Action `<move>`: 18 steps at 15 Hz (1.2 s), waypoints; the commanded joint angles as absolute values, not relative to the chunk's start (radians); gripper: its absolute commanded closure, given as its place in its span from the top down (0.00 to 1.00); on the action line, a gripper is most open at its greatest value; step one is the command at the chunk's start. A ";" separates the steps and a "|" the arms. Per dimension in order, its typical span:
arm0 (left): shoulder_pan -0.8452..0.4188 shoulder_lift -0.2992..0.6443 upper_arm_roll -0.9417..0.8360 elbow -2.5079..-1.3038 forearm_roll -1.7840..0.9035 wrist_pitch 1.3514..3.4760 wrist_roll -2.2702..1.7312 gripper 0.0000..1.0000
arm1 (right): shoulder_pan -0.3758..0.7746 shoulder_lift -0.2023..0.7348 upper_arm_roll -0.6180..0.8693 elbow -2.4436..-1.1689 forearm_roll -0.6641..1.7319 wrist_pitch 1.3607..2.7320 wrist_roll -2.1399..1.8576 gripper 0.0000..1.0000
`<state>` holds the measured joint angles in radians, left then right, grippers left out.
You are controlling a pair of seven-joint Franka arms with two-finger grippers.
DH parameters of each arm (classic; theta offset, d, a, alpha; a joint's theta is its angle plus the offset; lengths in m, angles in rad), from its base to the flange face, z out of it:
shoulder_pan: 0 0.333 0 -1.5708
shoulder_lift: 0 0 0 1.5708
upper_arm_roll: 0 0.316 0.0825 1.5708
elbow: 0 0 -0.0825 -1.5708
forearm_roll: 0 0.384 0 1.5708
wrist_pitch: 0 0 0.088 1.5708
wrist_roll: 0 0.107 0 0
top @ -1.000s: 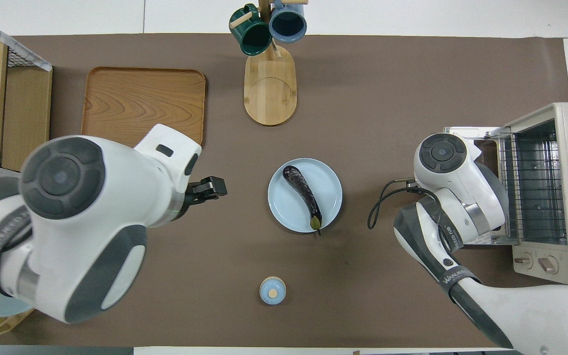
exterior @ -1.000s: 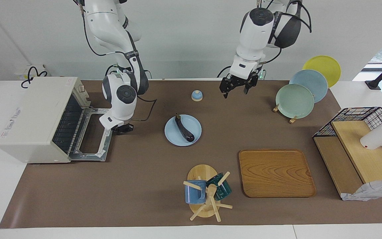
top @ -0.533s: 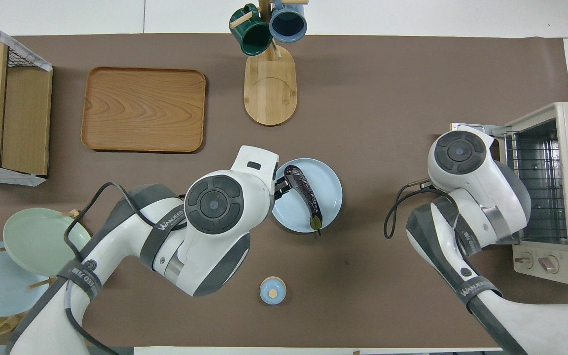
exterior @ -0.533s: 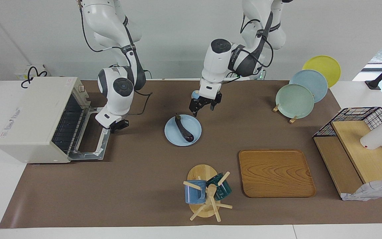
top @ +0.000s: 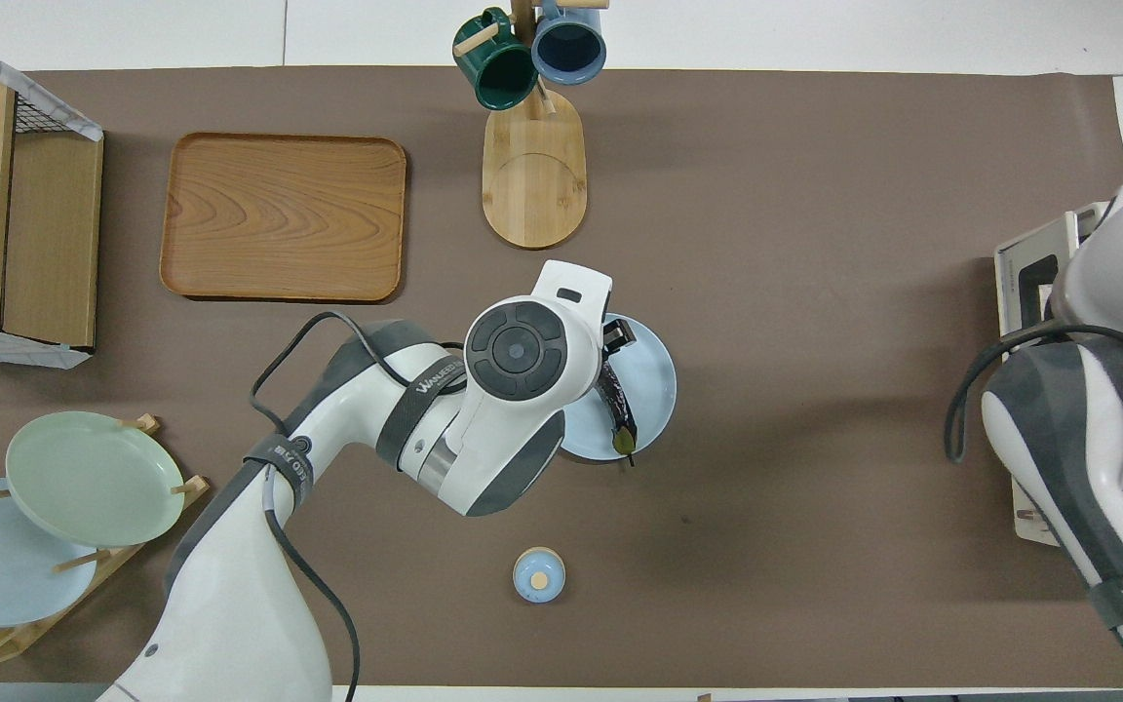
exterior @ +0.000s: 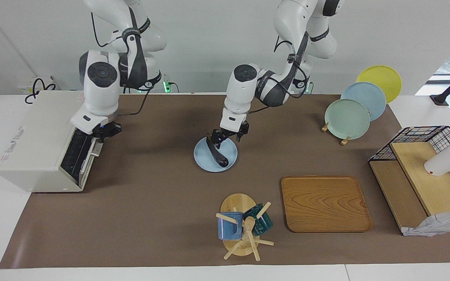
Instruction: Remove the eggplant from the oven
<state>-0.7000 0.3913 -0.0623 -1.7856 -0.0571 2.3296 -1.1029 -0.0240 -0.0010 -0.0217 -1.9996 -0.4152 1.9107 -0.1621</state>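
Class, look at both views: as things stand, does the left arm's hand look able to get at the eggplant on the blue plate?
Probably yes. The left hand is open and right over the eggplant lying bare on the blue plate, with nothing in between.

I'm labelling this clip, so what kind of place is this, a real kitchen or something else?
Most likely a lab bench staged as a kitchen: a toaster oven, plates in a rack and a mug tree sit on a brown mat, with bare white walls around.

Eggplant (top: 615,409) lies on light blue plate (top: 654,390), partly covered by left arm's wrist (top: 518,356); oven (top: 1034,283) at right arm's end.
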 commanded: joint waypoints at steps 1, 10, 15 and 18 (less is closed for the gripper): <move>-0.727 0.451 -0.044 -1.736 -0.058 2.324 -1.108 0.96 | -0.061 0.032 -0.026 -1.936 -0.324 1.907 -0.216 0.01; -0.773 0.449 -0.043 -1.789 -0.063 2.350 -1.120 0.77 | -0.054 0.000 -0.023 -1.552 -0.082 1.433 -0.207 1.00; -0.773 0.449 -0.041 -1.781 -0.061 2.338 -1.132 0.07 | -0.054 -0.012 -0.023 -1.559 -0.072 1.413 -0.192 1.00; -0.767 0.448 -0.038 -1.760 -0.060 2.322 -1.123 0.00 | -0.051 -0.002 -0.029 -1.555 -0.071 1.420 -0.190 1.00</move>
